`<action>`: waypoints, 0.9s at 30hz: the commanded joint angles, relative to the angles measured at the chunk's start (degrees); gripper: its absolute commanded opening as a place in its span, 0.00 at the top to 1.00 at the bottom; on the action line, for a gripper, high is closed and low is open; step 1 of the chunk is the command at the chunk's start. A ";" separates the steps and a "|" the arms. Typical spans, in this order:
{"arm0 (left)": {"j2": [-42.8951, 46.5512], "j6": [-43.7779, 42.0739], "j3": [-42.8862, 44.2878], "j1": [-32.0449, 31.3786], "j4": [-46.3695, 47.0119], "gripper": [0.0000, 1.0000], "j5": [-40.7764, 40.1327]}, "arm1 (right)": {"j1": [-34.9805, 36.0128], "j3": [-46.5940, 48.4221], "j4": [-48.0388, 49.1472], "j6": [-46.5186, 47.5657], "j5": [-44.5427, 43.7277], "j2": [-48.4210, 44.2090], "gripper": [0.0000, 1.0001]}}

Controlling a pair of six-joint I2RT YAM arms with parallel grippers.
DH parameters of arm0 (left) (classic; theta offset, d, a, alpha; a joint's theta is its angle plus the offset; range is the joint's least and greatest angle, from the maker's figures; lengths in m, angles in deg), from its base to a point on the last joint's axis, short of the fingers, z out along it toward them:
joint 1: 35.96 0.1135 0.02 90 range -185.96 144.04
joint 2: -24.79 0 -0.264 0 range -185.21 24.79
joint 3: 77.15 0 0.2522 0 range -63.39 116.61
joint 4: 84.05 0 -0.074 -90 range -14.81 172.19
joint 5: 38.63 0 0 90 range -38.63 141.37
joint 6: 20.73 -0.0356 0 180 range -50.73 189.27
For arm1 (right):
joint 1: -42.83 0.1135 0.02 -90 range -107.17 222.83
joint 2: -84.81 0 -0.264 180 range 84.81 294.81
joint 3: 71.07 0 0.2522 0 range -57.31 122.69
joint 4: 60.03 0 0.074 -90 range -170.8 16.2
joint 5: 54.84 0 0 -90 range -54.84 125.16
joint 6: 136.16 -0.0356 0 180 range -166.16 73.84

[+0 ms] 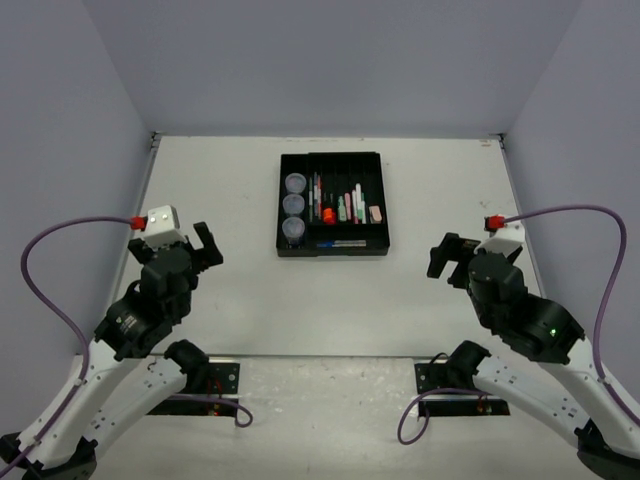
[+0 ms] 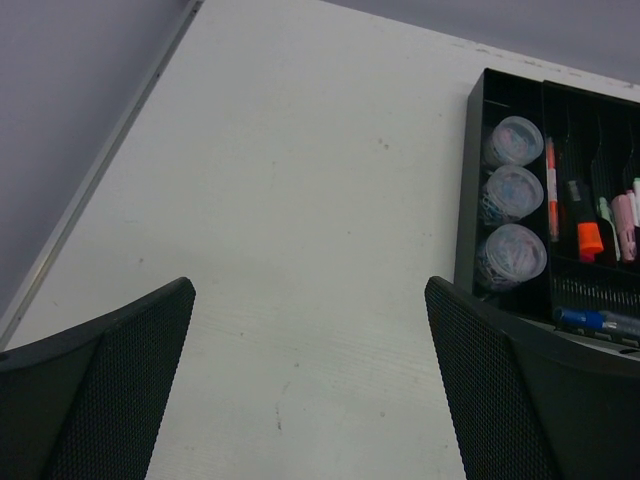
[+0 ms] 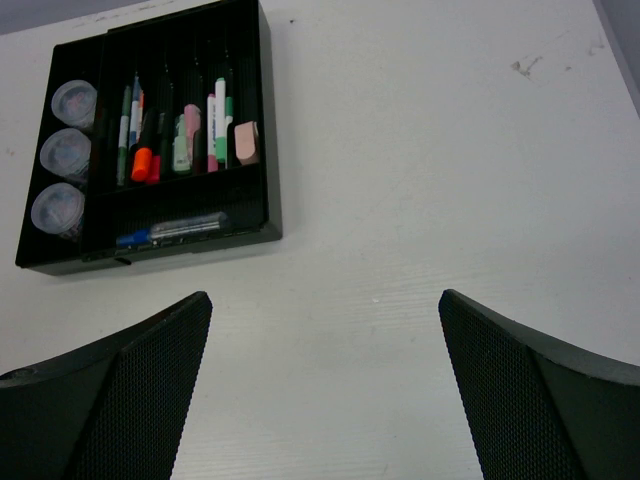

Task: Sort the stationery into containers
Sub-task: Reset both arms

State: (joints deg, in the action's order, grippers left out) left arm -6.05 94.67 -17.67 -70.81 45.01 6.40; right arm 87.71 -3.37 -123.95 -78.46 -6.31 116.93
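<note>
The black tray (image 1: 281, 205) lies at the table's centre back. Three round pots (image 1: 293, 206) fill its left slot. Pens and markers stand in the narrow slots, among them an orange-tipped marker (image 1: 328, 214), and a pink eraser (image 1: 375, 213) lies at the right. A blue pen (image 3: 170, 230) lies in the tray's near crosswise slot. My left gripper (image 1: 207, 243) hovers open over bare table left of the tray, holding nothing. My right gripper (image 1: 440, 255) is open and holds nothing to the tray's right. In the left wrist view the tray (image 2: 468, 180) and pots (image 2: 510, 190) sit beyond my left gripper (image 2: 308, 290). The right wrist view has the tray (image 3: 270, 130) far left of my right gripper (image 3: 325, 296).
Grey walls enclose the white table on three sides, with a seam along the left edge (image 2: 90, 190). Purple cables (image 1: 50, 250) loop beside each arm. Both arm bases (image 1: 215, 378) are bolted at the near edge.
</note>
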 commanded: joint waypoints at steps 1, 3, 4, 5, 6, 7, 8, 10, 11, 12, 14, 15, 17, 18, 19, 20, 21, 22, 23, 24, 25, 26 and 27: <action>-0.22 -1.27 -0.63 0.49 2.85 0.00 -0.26 | 0.03 0.26 1.46 -0.08 -1.31 -0.46 0.01; -0.27 -1.32 -0.63 0.41 2.90 0.00 -0.20 | 0.03 0.21 1.46 -0.14 -1.34 -0.65 0.01; -0.27 -1.32 -0.63 0.48 2.90 0.00 -0.28 | 0.03 0.21 1.54 -0.14 -1.33 -0.73 0.01; -0.33 -1.38 -0.69 0.55 2.90 0.00 -0.29 | 0.03 0.27 1.61 -0.14 -1.33 -0.86 0.01; -0.40 -1.41 -0.68 0.62 2.94 0.00 -0.25 | 0.03 0.30 1.71 -0.14 -1.33 -1.03 0.01; -0.45 -1.41 -0.63 0.64 2.99 0.00 -0.20 | 0.03 0.27 1.87 -0.14 -1.33 -1.24 0.01; -0.45 -1.41 -0.63 0.58 2.99 0.00 -0.23 | 0.03 0.18 2.01 -0.11 -1.25 -1.38 0.01; -0.42 -1.41 -0.63 0.58 2.99 0.00 -0.32 | 0.03 -0.07 2.33 -0.11 -1.04 -1.70 0.01; -0.34 -1.41 -0.63 0.58 2.99 0.00 -0.38 | 0.03 -0.34 2.53 -0.05 -0.98 -1.93 0.01; -0.24 -1.41 -0.63 0.58 2.98 0.00 -0.40 | 0.03 -0.43 2.64 -0.05 -0.98 -2.07 0.01; -0.03 -1.41 -0.70 0.58 2.97 0.00 -0.62 | 0.03 -0.65 2.93 -0.05 -1.04 -2.15 0.01; 0.05 -1.41 -0.72 0.58 2.99 0.00 -0.64 | 0.03 -0.61 2.95 -0.05 -1.07 -2.04 0.01; 0.08 -1.45 -0.81 0.58 3.08 0.00 -0.55 | 0.03 -0.54 3.09 0.04 -0.98 -1.93 0.01; 0.08 -1.50 -0.78 0.60 3.08 0.00 -0.58 | 0.03 -0.50 3.13 0.04 -0.98 -1.89 0.01; 0.08 -1.50 -0.73 0.65 3.08 0.00 -0.63 | 0.03 -0.49 3.13 0.04 -0.98 -1.88 0.01; 0.08 -1.50 -0.72 0.67 3.02 0.00 -0.64 | 0.03 -0.49 3.13 0.04 -0.98 -1.83 0.01; 0.14 -1.44 -0.72 0.67 2.93 0.00 -0.76 | 0.03 -0.49 3.13 -0.02 -0.98 -1.85 0.01; 0.17 -1.41 -0.72 0.67 2.85 0.00 -0.87 | 0.03 -0.55 3.18 -0.10 -0.98 -1.94 0.01; 0.23 -1.35 -0.69 0.67 2.75 0.00 -1.12 | 0.03 -0.61 3.22 -0.20 -1.01 -1.97 0.01; 0.33 -1.24 -0.64 0.67 2.65 0.00 -1.48 | 0.03 -0.66 3.22 -0.30 -1.06 -1.97 0.01; 0.50 -1.15 -0.55 0.67 2.56 0.00 -1.52 | 0.03 -0.67 3.22 -0.39 -0.99 -2.05 0.01; 0.65 -1.08 -0.61 0.73 2.55 0.00 -1.59 | 0.03 -0.67 3.22 -0.40 -0.84 -2.06 0.01; 0.70 -1.06 -0.63 0.69 2.55 0.00 -1.55 | 0.03 -0.67 3.22 -0.46 -0.74 -2.06 0.01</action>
